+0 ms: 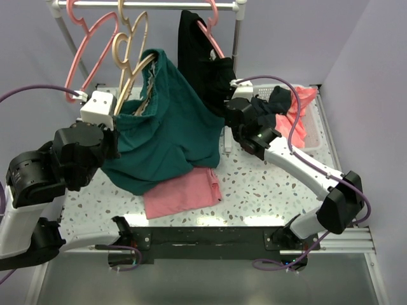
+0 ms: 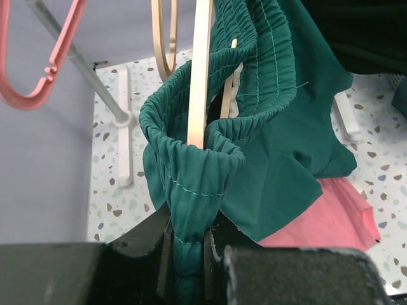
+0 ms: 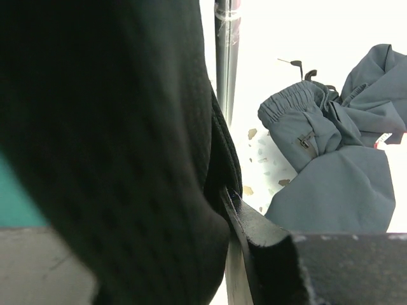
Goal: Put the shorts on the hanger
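Note:
The teal shorts point(image 1: 172, 127) hang from the rack, their gathered waistband point(image 2: 191, 171) looped round one arm of a tan hanger point(image 1: 137, 73) that passes through the opening point(image 2: 200, 76). The legs trail onto the table. My left gripper point(image 1: 117, 124) is shut on the bunched waistband point(image 2: 189, 222) just below the hanger arm. My right gripper point(image 1: 227, 95) is pressed against the long black garment point(image 1: 197, 57). Its jaws are nearly shut; black fabric point(image 3: 114, 127) covers the left finger and lies against the right fingertip point(image 3: 232, 200).
A second tan hanger point(image 1: 121, 41) and pink hangers point(image 1: 86, 51) hang on the rail point(image 1: 165, 5). A flat pink cloth point(image 1: 181, 190) lies under the shorts. A white basket point(image 1: 311, 136) at the right holds dark grey clothes point(image 3: 331, 165). A rack post point(image 3: 227, 57) stands close.

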Motion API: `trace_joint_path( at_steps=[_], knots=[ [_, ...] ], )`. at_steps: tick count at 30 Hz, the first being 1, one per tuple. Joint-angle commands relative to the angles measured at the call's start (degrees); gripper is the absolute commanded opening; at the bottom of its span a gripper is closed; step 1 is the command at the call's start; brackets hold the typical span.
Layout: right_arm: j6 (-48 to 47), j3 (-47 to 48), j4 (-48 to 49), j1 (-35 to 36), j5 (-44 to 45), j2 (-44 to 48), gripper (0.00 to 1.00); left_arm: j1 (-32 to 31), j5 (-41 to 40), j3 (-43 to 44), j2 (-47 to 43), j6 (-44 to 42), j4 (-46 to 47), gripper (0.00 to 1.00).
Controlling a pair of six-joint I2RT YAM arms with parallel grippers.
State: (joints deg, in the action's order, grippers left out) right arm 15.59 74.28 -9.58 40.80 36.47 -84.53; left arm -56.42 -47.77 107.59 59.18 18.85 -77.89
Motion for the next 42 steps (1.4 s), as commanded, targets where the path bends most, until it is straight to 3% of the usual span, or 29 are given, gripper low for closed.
trace_joint_path(
  at_steps=[1,6,10,16,23,26,29,34,42],
  knots=[
    [0.8,-1.3,1.2,-0.5,0.7,2.7,0.25,0.0,-9.9,2.8,1.6,-3.6,7.6,0.00],
    [0.5,-1.6,1.1,-0.6,1.0,2.7,0.25,-0.1,-13.0,4.6,2.3,-6.5,9.1,0.00],
    [0.8,-1.9,0.7,-0.6,0.5,3.1,0.25,0.0,-10.5,4.7,2.1,-7.9,11.2,0.00],
    [2.0,-2.4,0.1,-0.5,-1.6,4.6,0.25,0.0,-6.2,-0.5,3.4,-7.1,14.4,0.00],
    [3.7,-2.4,-0.8,-0.6,-5.0,6.0,0.25,0.3,-3.6,-9.9,5.3,-8.3,25.5,0.00],
    [4.3,-2.6,-1.5,-0.6,-6.0,6.7,0.25,5.1,2.6,-12.2,6.3,-9.9,31.1,0.00],
    [4.6,-3.0,-1.8,-0.6,-6.7,7.4,0.25,13.8,13.1,-14.2,7.7,-9.7,36.1,0.00],
    [4.7,-3.2,-2.2,-0.5,-7.1,8.0,0.25,15.4,16.1,-13.7,9.8,-10.1,41.7,0.00],
    [4.4,-2.1,-3.2,-0.6,-7.5,8.0,0.25,19.5,18.6,-6.4,14.1,-12.3,42.7,0.00]
  ],
)
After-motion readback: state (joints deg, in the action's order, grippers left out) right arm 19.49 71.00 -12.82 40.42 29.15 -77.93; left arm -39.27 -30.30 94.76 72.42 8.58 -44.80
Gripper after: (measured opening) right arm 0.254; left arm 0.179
